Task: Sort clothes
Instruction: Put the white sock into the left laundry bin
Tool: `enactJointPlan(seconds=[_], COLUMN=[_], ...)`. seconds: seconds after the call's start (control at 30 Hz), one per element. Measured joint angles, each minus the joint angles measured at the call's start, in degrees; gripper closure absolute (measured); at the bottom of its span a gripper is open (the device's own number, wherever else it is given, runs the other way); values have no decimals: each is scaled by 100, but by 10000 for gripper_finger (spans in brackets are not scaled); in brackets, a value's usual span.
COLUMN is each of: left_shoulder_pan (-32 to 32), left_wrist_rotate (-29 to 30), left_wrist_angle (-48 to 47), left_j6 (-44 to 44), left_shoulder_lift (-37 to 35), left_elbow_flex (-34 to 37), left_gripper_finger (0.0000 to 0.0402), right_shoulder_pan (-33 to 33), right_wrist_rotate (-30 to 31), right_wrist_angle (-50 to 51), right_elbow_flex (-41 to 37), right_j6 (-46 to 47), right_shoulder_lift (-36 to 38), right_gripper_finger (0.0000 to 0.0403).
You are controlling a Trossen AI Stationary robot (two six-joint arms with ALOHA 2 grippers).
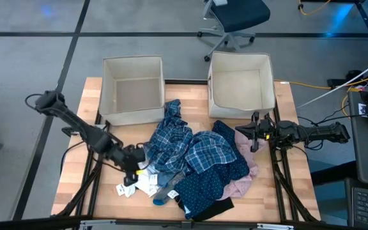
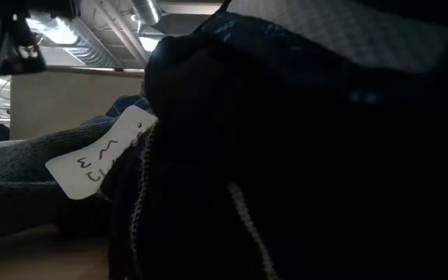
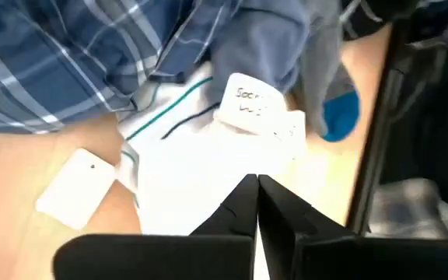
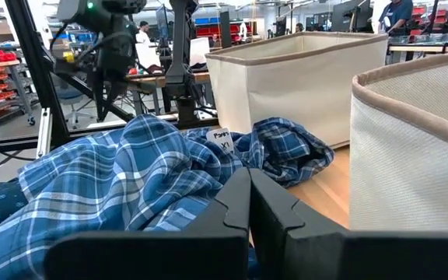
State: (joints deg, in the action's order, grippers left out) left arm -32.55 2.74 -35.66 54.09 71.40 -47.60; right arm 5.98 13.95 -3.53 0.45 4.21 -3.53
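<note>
Item: clothes pile (image 1: 200, 163), centre-bottom of frame, below 2 empty fabric boxes (image 1: 133, 89). We found left gripper (image 1: 135, 165) closed, empty, over white socks (image 3: 185, 155); right gripper (image 1: 251, 131) closed. We judged opening first, then pinching 1 sock, best.

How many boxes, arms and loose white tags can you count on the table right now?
Boxes: 2, left box and right box.
Arms: 2, left gripper at the socks, right gripper by the right box.
Loose white tags by the socks: at least 3.
Total: at least 7.
</note>
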Motion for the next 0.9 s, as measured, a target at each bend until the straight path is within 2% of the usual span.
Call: enactJointPlan(seconds=[0.17,0.47,0.77,0.9], left_shoulder_pan=[119,248,188,-19], left_wrist_rotate=[-90,-253,-84,-85], left_wrist_angle=[-92,-380,-574,-553], left_j6=[261,456,420,441], left_shoulder_lift=[380,296,304,319], left_elbow_flex=[38,38,38,38], left_gripper_finger=[398,386,260,220], right_shoulder_pan=[0,0,0,1], right_wrist_rotate=[-1,-1,-1,3], right_wrist_angle=[2,7,15,15], right_elbow_flex=[0,0,0,0], right_j6=[0,-9,-18,-93], right_shoulder_lift=[0,0,2,1], right_gripper_finger=[397,397,397,397])
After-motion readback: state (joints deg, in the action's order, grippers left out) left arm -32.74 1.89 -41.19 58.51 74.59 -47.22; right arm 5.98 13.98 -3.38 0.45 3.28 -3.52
